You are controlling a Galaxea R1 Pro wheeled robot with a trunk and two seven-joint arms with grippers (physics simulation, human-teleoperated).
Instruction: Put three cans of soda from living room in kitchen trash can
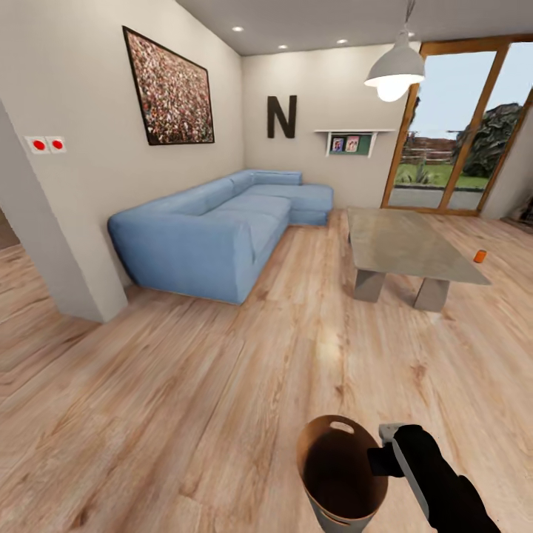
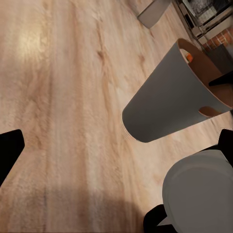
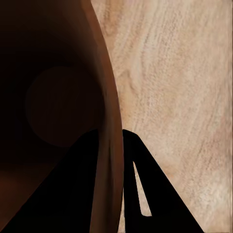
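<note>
One orange can (image 1: 480,256) lies beyond the coffee table (image 1: 403,240), sofa (image 1: 222,226) opposite.

1. The tash can (image 1: 342,474) is running off the head view's bottom edge, its base cut away.
2. The right gripper (image 3: 112,145) is straddling the can's wall, one finger lying in shadow inside.
3. An orange soda can (image 1: 480,256) is showing too small for detail.

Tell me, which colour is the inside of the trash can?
Brown: the trash can shows its brown inside best in the head view; its outside is pale grey.
</note>
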